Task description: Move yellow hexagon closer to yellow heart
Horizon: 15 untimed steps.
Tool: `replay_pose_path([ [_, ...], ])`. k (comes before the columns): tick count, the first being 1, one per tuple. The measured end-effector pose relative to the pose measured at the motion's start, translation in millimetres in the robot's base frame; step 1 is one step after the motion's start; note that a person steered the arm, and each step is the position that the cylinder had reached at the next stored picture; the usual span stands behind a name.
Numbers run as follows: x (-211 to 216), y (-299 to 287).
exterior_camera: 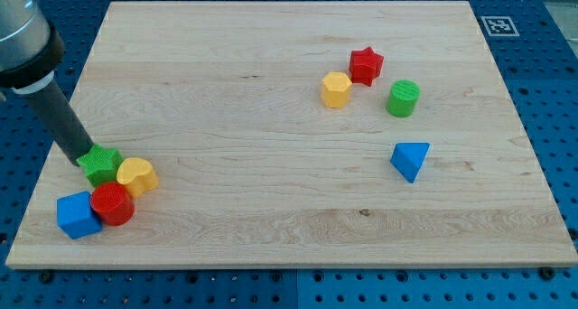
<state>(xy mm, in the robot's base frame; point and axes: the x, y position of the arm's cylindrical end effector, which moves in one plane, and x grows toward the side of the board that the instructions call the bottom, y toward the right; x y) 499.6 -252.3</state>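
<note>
The yellow hexagon [336, 89] lies at the view's upper right of centre, just left of the red star [366, 65]. The yellow heart [136, 175] lies at the view's lower left, touching the green star [100, 165] on its left and the red cylinder [112, 203] below it. My tip [79, 160] rests at the left edge of the green star, far left of the yellow hexagon. The rod slants up to the view's top left.
A blue cube [78, 215] sits left of the red cylinder near the board's lower left corner. A green cylinder [403, 98] and a blue triangular block [411, 159] lie at the view's right. The wooden board [289, 210] ends close to the cluster on the left.
</note>
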Motion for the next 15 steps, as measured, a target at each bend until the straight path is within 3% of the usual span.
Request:
replay_pose_path([
  [2,-11,-52],
  [4,-27,-22],
  [5,-41,17],
  [7,-141,122],
  [8,-162,201],
  [9,-166,281],
  [11,-134,345],
  [12,-116,355],
  [15,-112,279],
])
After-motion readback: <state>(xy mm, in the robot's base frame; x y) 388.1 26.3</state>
